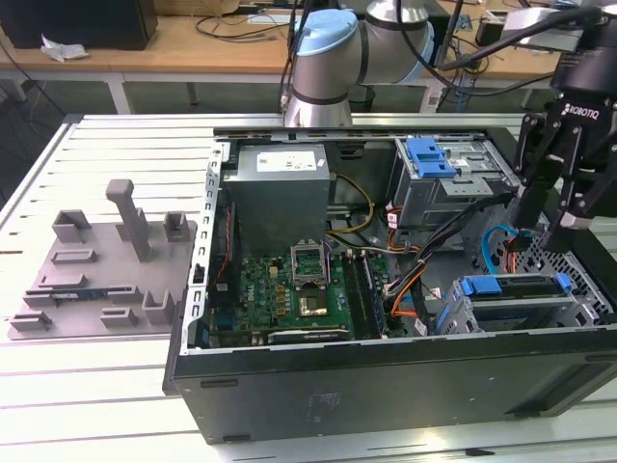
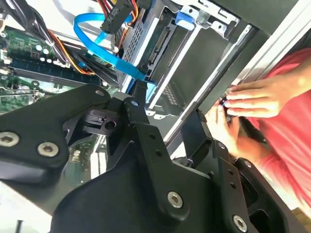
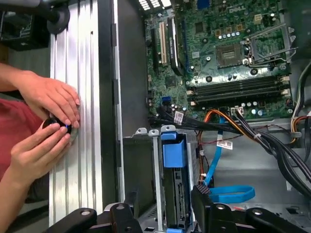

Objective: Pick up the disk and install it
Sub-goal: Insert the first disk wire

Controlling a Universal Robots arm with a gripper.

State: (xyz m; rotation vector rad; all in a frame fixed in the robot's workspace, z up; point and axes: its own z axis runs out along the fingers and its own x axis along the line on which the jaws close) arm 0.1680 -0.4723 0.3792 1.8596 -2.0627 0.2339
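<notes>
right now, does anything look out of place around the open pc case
Yes: a person's hands rest on the ribbed silver metal table beside the open black computer case, holding a small black round object, near the black end effector, which hovers open over the grey metal drive cage. Nothing looks spilled or damaged.

Soft, even light is falling from overhead in the exterior view, and the pale slats of the table (image 1: 96, 405) are glaring toward its near edge. The inside of the computer case (image 1: 386, 386) is lying in mild shade, while its black near wall is reading almost featureless. In the second wrist view the gripper (image 2: 167, 102) is looming dark, small highlights glinting on its screws, and a person's hands (image 2: 257, 97) are washing out in strong light. In the first wrist view the motherboard (image 3: 218, 53) is showing evenly lit, and the nearest black links are looking soft.
</notes>
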